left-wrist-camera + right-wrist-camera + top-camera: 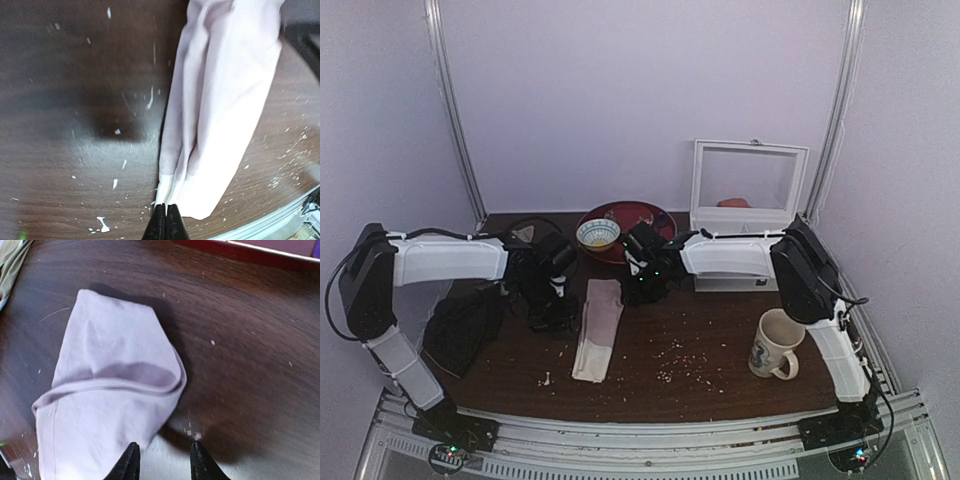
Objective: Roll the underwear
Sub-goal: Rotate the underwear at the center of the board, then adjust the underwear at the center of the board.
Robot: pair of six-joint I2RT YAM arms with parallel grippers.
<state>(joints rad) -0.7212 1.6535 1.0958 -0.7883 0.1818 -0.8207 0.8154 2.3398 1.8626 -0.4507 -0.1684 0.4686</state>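
Note:
The pale pink underwear (597, 328) lies flat on the dark table, folded into a long narrow strip running near to far. In the left wrist view the underwear (225, 95) ends in its whitish waistband beside my fingertips. My left gripper (556, 305) hovers just left of the strip; its jaws (166, 220) are shut, tips at the waistband edge, with no fabric lifted. My right gripper (646, 283) is open (164, 462) over the strip's far end (110, 390), where the fabric has a folded-over lip. One finger (129, 462) overlaps the cloth's edge.
A black cloth (465, 325) lies at the left. A beige-olive cloth (525, 235) lies behind the left arm. A red dish (645, 215) with a small bowl (598, 234) and a white framed box (745, 190) stand at the back. A mug (777, 345) stands front right. Crumbs dot the table.

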